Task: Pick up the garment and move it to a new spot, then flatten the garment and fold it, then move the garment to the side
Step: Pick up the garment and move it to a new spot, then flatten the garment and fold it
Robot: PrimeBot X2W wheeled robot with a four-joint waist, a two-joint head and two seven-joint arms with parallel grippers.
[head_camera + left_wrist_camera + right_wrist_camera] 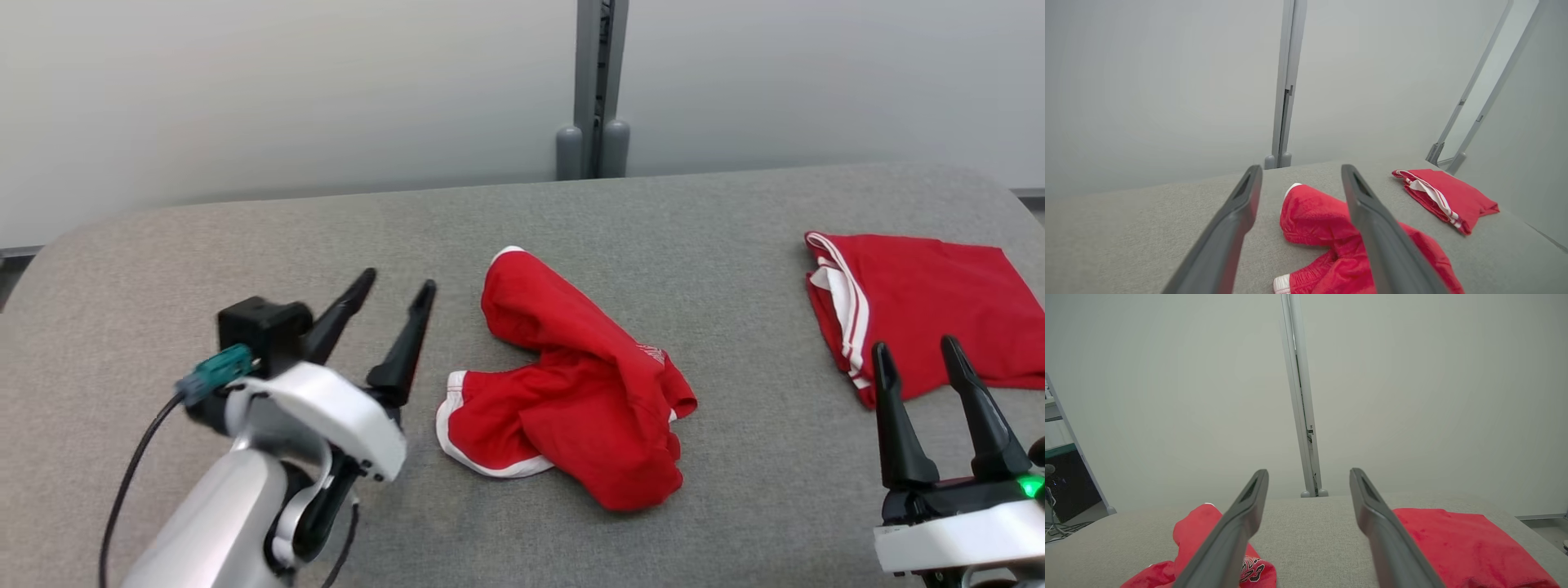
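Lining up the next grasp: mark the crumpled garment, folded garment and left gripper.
crumpled garment [571, 384], head view, middle of heap
folded garment [922, 302], head view, flat top layer
left gripper [400, 280], head view, midway between fingertips

I see the garment [571, 384] mid-table [245, 245], my left gripper [398, 280] just to its left. A folded garment [922, 310] lies well to the right, my right gripper [914, 345] at its near edge. A post [600, 82] stands behind the table.

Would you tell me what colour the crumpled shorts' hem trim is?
White hem trim on the red shorts; head view shows it best.
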